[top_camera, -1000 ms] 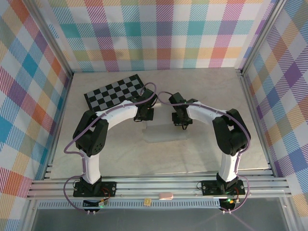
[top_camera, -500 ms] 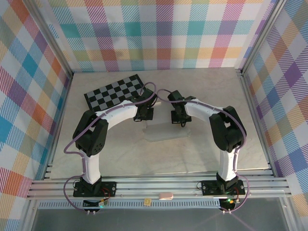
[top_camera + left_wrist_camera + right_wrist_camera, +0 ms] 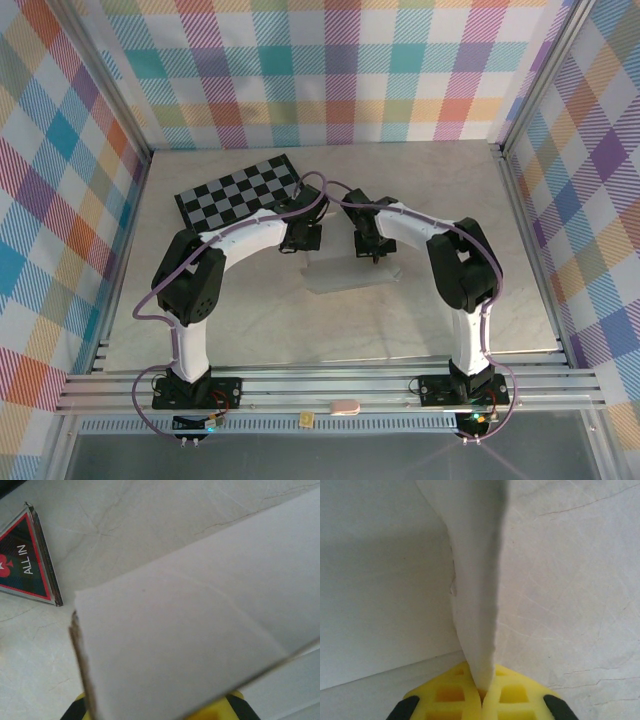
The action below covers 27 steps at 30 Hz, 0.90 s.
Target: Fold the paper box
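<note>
White paper box (image 3: 348, 276) pinched at an upright flap by right gripper (image 3: 482, 692); left gripper (image 3: 155, 712) clamped shut on opposite end.

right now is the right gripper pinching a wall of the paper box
Yes, the right wrist view shows a thin raised wall of the paper box running down between the closed yellow fingertips of the right gripper.

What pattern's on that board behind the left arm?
The board is black-and-grey checkered; the top view shows it best.
</note>
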{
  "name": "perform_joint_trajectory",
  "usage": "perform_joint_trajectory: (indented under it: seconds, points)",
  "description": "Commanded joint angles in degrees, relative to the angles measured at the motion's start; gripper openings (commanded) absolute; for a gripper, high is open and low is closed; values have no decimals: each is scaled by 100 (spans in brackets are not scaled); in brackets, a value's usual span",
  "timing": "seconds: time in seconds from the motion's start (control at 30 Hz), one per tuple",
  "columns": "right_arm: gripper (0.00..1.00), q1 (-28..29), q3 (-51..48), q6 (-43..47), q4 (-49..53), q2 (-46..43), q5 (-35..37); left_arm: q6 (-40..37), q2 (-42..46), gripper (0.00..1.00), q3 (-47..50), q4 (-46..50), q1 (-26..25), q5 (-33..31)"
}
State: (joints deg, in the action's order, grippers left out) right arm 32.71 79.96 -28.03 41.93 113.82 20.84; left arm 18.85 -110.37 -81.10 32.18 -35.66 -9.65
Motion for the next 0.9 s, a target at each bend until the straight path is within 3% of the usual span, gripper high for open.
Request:
perform_joint_trajectory:
  seconds: [0.0,0.07,0.17,0.33,0.6,0.87]
  points:
    - [23,-107,-365,235,-280,-542,-601,-90,147,0,-55,297,-22,-174]
    - [36,-254,-378,357,-508,-874,-1159,-92,137,0,-55,296,-20,-179]
    - [48,-510,-402,422,-756,-1196,-1735,-92,124,0,-57,304,-21,-162]
    - [52,-663,-379,553,-780,-1106,-2159,-105,101,0,-95,296,-21,-164]
    - [46,-656,-497,500,-835,-635,-1961,-125,94,0,-99,315,-26,-151]
    - [20,-472,15,401,-277,-88,-1120,-136,54,0,-125,333,-20,-169]
